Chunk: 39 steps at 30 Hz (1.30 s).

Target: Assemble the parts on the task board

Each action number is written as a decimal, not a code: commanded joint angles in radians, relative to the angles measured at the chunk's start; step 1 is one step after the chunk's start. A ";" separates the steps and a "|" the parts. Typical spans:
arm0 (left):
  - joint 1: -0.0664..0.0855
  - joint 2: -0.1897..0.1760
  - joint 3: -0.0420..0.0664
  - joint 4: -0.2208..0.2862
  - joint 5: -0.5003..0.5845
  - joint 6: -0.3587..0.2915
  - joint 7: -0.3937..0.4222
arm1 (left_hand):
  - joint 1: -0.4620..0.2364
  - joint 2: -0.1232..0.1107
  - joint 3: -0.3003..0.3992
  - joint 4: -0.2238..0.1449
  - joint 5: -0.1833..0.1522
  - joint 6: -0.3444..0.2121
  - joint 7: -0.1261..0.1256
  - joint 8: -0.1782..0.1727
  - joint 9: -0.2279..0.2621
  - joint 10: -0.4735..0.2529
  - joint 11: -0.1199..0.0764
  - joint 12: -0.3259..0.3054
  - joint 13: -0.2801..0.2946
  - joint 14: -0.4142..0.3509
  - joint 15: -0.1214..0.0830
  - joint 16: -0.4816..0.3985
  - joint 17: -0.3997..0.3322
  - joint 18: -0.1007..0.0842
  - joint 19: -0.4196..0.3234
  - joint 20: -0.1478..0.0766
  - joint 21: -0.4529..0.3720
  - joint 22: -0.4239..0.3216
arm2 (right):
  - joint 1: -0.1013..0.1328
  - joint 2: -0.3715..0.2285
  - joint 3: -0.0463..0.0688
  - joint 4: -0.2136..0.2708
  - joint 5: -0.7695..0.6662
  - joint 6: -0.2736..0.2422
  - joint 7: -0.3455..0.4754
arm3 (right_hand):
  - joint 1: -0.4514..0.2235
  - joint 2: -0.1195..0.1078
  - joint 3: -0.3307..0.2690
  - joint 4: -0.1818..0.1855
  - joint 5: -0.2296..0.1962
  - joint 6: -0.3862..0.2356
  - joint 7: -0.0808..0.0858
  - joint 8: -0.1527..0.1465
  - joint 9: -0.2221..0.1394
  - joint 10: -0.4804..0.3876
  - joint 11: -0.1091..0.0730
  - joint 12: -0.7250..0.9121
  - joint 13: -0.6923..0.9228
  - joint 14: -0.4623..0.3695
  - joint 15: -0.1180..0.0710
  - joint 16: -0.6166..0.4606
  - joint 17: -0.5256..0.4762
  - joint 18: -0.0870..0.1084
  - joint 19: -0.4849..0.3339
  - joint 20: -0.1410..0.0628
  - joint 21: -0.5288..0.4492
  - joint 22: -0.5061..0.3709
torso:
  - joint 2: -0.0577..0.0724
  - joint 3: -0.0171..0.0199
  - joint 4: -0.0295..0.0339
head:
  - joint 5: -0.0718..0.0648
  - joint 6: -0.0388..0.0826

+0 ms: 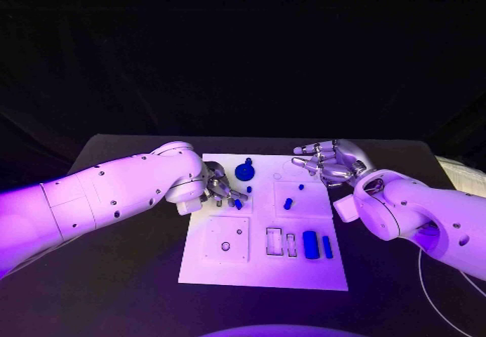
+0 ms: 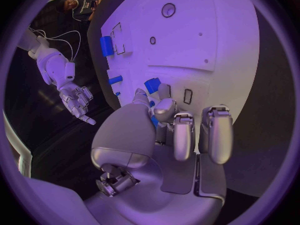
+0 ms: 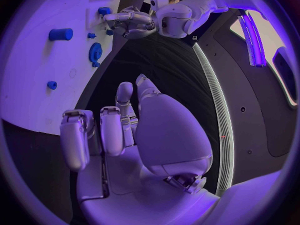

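The white task board (image 1: pixel 265 267) lies mid-table. My left hand (image 1: pixel 215 186) hovers over its far-left part and pinches a small blue part (image 2: pixel 154 121) between thumb and a finger; the part's tip (image 1: pixel 238 204) pokes out below the fingers. A blue gear (image 1: pixel 245 170) stands just beyond that hand, with a small blue peg (image 1: pixel 249 189) beside it. A blue cylinder (image 1: pixel 288 203) lies mid-board. Two blue blocks (image 1: pixel 310 244) sit by the slots at the near right. My right hand (image 1: pixel 329 163) hangs over the board's far right edge, fingers apart and holding nothing.
A square recess with a hole (image 1: pixel 226 240) and narrow rectangular slots (image 1: pixel 274 241) mark the board's near half. Black table (image 1: pixel 121 281) surrounds the board on all sides. A thin white cable (image 1: pixel 430 295) runs along the table at the near right.
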 commanded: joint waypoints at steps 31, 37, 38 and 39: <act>0.000 0.019 0.001 -0.005 -0.003 0.041 -0.006 | 0.015 0.010 0.000 -0.017 0.002 0.006 -0.012 0.013 0.026 0.018 -0.007 0.024 0.017 0.105 -0.011 0.003 0.263 -0.006 0.074 -0.007 0.005 0.186 | -0.006 0.000 0.000 0.001 -0.007 0.025 0.002 | -0.005 0.005 -0.008 -0.001 0.005 -0.007 0.001 -0.002 0.000 -0.002 -0.001 -0.003 -0.002 0.042 -0.008 -0.004 -0.001 0.012 0.000 -0.008 -0.005 0.089 | 0.001 -0.0002 0.0047 | -0.004 -0.004; 0.000 0.020 0.001 -0.006 -0.003 0.039 -0.006 | 0.035 0.018 0.010 -0.027 0.002 0.004 -0.013 0.015 0.038 0.018 -0.008 0.027 0.018 0.105 -0.012 0.003 0.263 -0.006 0.074 -0.009 0.004 0.186 | -0.006 0.000 0.000 0.003 -0.007 0.026 0.003 | -0.005 0.005 -0.008 -0.001 0.005 -0.007 0.001 -0.002 0.000 -0.002 -0.001 -0.003 -0.002 0.042 -0.008 -0.004 -0.001 0.012 0.000 -0.008 -0.005 0.089 | 0.001 -0.0003 0.0050 | -0.005 -0.006; 0.000 0.020 0.001 -0.006 -0.003 0.038 -0.006 | 0.042 0.022 0.016 -0.031 0.003 0.003 -0.013 0.015 0.041 0.018 -0.008 0.027 0.018 0.105 -0.013 0.003 0.263 -0.005 0.073 -0.009 0.004 0.186 | -0.006 0.000 0.000 0.003 -0.007 0.026 0.003 | -0.005 0.005 -0.008 -0.001 0.005 -0.007 0.001 -0.002 0.000 -0.002 -0.001 -0.003 -0.002 0.042 -0.008 -0.004 -0.001 0.012 0.000 -0.008 -0.005 0.089 | 0.001 -0.0002 0.0052 | -0.005 -0.007; 0.000 0.020 0.001 -0.006 -0.003 0.035 -0.006 | 0.055 0.031 0.027 -0.037 0.003 0.001 -0.014 0.015 0.045 0.017 -0.009 0.027 0.018 0.105 -0.013 0.003 0.263 -0.005 0.073 -0.009 0.004 0.186 | -0.006 -0.001 0.000 0.003 -0.007 0.026 0.003 | -0.005 0.005 -0.008 -0.001 0.005 -0.007 0.001 -0.002 0.000 -0.002 -0.001 -0.003 -0.002 0.042 -0.008 -0.004 -0.001 0.012 0.000 -0.008 -0.005 0.089 | 0.001 -0.0003 0.0052 | -0.005 -0.007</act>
